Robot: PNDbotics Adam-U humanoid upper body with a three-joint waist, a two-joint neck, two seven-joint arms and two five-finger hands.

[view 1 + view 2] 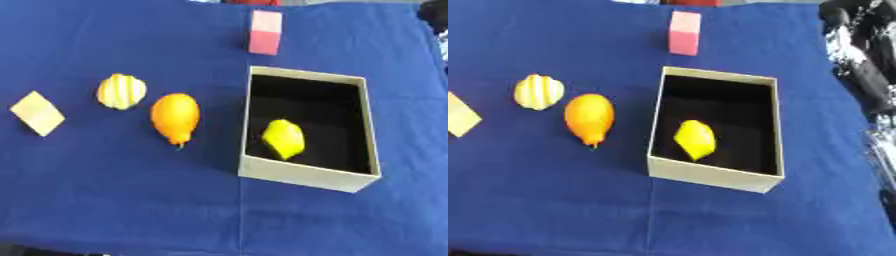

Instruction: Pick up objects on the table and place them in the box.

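Observation:
An open beige box (306, 174) with a black inside stands right of centre on the blue cloth. A yellow lemon-like fruit (283, 139) lies inside it, toward the near left corner. Left of the box an orange pointed fruit (175, 118) lies on the cloth. Further left is a round yellow-and-white striped object (121, 91), and beyond it a flat beige square piece (38, 113). A pink block (265, 32) stands behind the box. My right arm and hand (859, 55) show blurred along the right edge of the right eye view, apart from all the objects.
A blue cloth (131, 200) covers the whole table. Its near quarter holds nothing. A dark red shape (254, 2) shows at the far edge.

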